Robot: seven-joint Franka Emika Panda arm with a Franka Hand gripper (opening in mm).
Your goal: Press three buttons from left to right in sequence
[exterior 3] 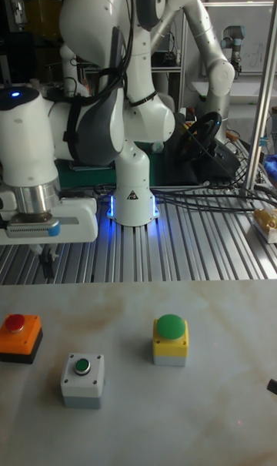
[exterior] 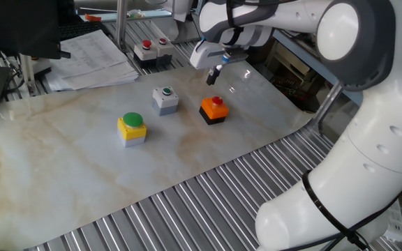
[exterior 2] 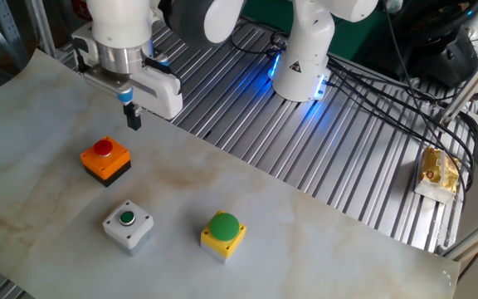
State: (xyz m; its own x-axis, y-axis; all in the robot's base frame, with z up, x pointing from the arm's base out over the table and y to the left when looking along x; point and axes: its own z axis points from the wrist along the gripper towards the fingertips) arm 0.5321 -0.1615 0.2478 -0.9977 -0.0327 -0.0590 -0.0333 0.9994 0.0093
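Fingers [exterior 2: 132, 119] are seen pointing straight down from the gripper [exterior: 213, 74], dark and slim, hanging in the air above the bench [exterior: 82, 181]. Nothing is held between them, and nothing is touched by them. Whether a gap is left between the tips cannot be told from any view, as they are read as one dark stub.

Three buttons are lined up on the marble-patterned sheet [exterior 2: 322, 249] that is laid over the bench. In one fixed view, the yellow box with the big green cap [exterior: 132, 128] is found at the left, the grey box with the small green cap [exterior: 165, 99] in the middle and a little farther back, and the orange-black box with the red cap [exterior: 214, 109] at the right. All three are set upright and kept apart from each other.

The gripper is placed above and just beyond the orange-black box, on its far side, clear of the red cap. In the tall fixed view the fingers [exterior 3: 48, 264] are shown over the ribbed metal top behind the sheet's far edge.

Two grey-white boxes with red buttons [exterior: 152, 50] are seen far back beside a stack of papers [exterior: 93, 59].
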